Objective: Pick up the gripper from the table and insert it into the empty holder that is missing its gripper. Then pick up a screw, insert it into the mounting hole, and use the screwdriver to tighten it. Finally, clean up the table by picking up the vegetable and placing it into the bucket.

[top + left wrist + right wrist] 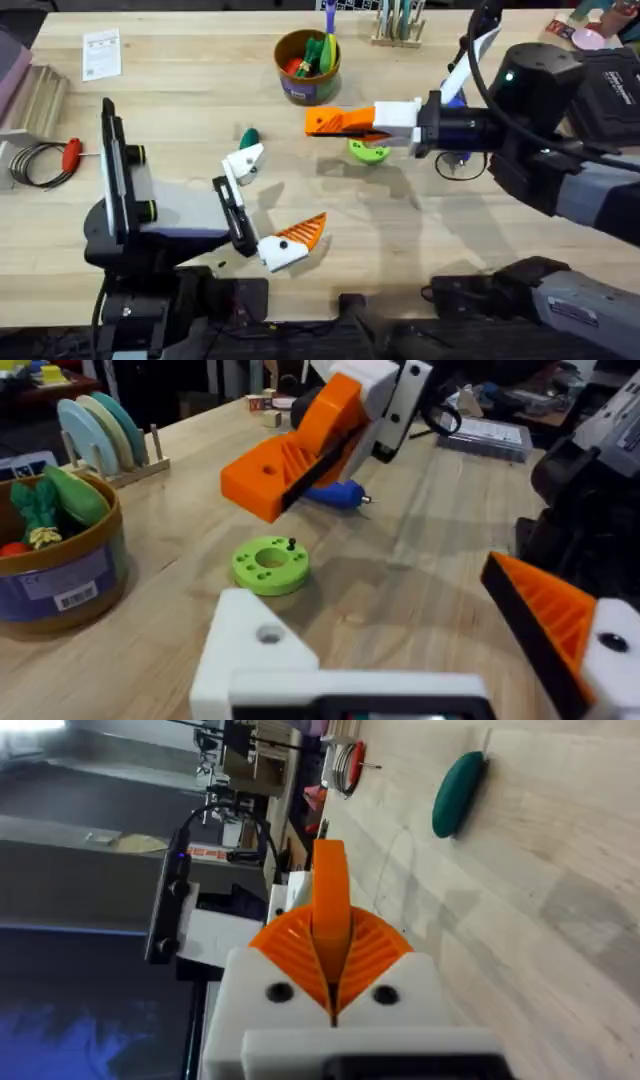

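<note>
Bare holder [262, 645] foremost — screwdriver [335, 493] half-hidden behind.

Veg [249, 136] lying beside holder [245, 160].

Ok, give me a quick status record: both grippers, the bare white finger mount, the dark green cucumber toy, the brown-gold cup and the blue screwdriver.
left gripper: open; one finger has an orange pad
holder: white angular plastic holder, bare, on the left gripper's other finger
right gripper: shut, near the lime-green round disc
vegetable: dark green oblong toy, on the table beside the holder
bucket: round brown-gold cup, holds other toys
screwdriver: bright blue pen-shaped tool, lying on the table
</note>
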You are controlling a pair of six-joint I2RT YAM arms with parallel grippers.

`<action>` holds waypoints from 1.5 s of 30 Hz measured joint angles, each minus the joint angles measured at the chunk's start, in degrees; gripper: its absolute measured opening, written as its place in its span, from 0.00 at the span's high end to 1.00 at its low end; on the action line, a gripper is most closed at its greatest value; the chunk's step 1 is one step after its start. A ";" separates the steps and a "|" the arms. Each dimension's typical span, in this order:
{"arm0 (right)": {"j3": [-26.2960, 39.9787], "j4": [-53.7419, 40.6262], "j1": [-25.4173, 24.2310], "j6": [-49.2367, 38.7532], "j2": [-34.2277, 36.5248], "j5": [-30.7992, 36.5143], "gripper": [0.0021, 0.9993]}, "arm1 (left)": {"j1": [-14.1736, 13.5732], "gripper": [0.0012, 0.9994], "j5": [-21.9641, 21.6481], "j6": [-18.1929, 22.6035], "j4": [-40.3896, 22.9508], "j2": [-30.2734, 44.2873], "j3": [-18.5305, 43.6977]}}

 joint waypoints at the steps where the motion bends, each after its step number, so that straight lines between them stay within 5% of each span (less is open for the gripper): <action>1: 0.00 0.07 0.00 0.09 0.00 -0.18 0.99 | 0.00 0.01 0.00 -0.02 0.00 0.01 0.00; 11: -0.02 3.10 -1.07 1.24 0.49 -6.47 0.99 | 0.00 0.01 0.00 -0.02 0.00 0.00 0.00; 25: -0.31 34.79 -2.95 19.77 17.53 -19.89 0.99 | 0.00 0.01 0.02 0.00 0.00 0.00 0.00; 45: -0.03 35.62 4.30 20.61 24.12 -24.23 0.99 | 0.00 0.01 0.02 0.00 0.00 0.00 0.00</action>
